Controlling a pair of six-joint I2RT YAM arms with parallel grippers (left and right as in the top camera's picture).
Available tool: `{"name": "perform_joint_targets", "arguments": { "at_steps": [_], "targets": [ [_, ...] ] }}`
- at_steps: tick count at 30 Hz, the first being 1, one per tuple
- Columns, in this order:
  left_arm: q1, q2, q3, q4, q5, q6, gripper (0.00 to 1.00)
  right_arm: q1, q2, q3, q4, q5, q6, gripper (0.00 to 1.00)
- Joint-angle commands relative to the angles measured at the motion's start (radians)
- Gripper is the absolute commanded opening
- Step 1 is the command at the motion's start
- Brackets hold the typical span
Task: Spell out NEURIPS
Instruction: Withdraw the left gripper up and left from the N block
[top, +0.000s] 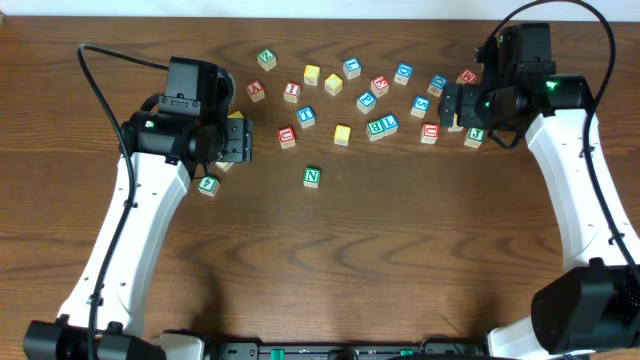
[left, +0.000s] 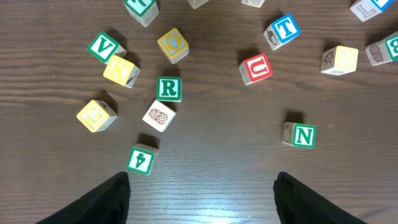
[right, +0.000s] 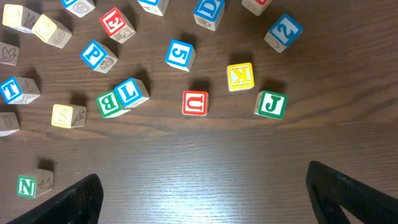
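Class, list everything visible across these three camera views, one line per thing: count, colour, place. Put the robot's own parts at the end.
table: one, dark brown wood, under everything.
alphabet cubes: well over twenty, green, red, blue or yellow, scattered over the far half; some hidden beneath the left arm from overhead.
N cube: one, green, alone on the cluster's near side.
U cubes: two, red, one on the cluster's left, the other on its right.
R cube: one, green, beside the pineapple-picture cube.
cables: two, black, far corners.
arms: two, white, either side.
left gripper: one, black, open, empty.
right gripper: one, black, open, empty.
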Motion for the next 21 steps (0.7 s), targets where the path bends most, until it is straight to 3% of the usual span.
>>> {"name": "perform_joint_targets", "arguments": {
  "at_steps": [1, 21],
  "targets": [
    [0.004, -0.005, 0.019, 0.003, -0.009, 0.010, 0.75, 0.005, -0.002, 0.018, 0.012, 0.007, 0.008, 0.99],
    [0.004, -0.001, 0.017, 0.066, -0.008, 0.010, 0.79, 0.008, -0.002, 0.018, 0.076, -0.019, 0.049, 0.99]
  ]
}}
